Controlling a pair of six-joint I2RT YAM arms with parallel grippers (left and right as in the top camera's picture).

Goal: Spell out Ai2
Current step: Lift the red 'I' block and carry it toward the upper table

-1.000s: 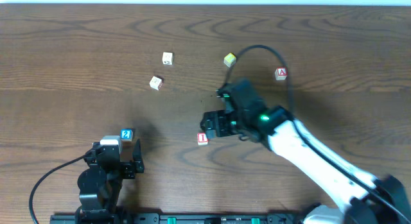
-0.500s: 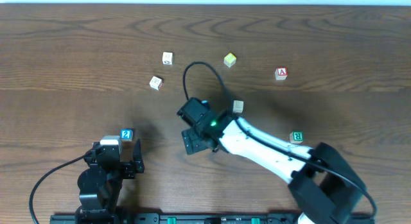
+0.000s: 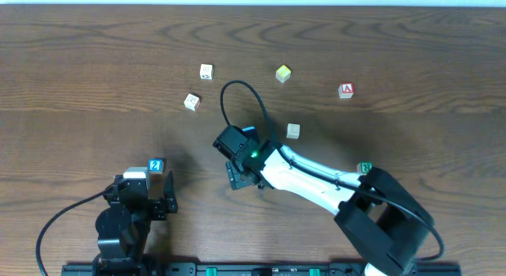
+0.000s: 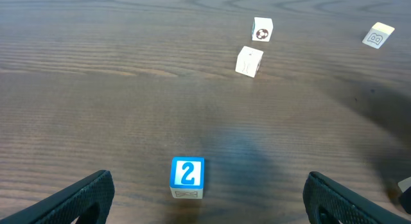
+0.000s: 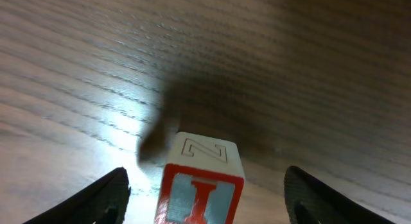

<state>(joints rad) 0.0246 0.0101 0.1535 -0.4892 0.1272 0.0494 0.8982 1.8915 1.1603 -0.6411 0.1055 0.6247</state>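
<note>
The small wooden cube with a red "I" on its white face (image 5: 200, 189) sits on the brown wood-grain counter (image 3: 79, 62), right under my right gripper (image 5: 205, 193). The overhead view hides it beneath the gripper head. The gripper's jaws are open with one on each side of the cube. There is a clear gap on both sides, so it holds nothing.

My main worry is the squeeze. If one pad lands first, I expect the light cube to skid or twist on the smooth counter, leaving me pinching its corners or missing it. A grip too near the top edge could also let it tip out on the lift.

The "I" face is red-bordered and turned towards the wrist camera. One side is bare pale wood with an embossed outline letter, so I must watch which face ends up showing.

At 9 o'clock from it stands the small cube with a blue "2" on its white face (image 3: 156, 165), just ahead of my left gripper (image 4: 215, 201). That gripper is fully open and empty.

The small cube with a red "A" on white (image 3: 345, 90) lies well apart at 2 o'clock, so the word isn't assembled yet.

A plain whitish cube (image 3: 293, 131) and a green-faced cube (image 3: 364, 168) lie close to my right arm. A careless swing could knock either one.
</note>
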